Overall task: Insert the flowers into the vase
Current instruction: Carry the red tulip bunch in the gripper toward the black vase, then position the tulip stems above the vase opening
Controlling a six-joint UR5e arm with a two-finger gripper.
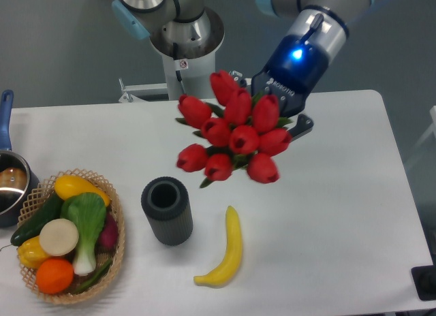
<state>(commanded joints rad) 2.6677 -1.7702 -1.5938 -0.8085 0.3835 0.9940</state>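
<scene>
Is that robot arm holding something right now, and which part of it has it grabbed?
Yes, the flowers. The gripper holds the bunch from behind the red heads, evidently at the stems, though the heads hide the exact spot.

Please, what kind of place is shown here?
Probably a robot test bench in a lab: a bare white table with staged props, namely a vase, a banana and a basket of produce, while the gripper holds flowers.
</scene>
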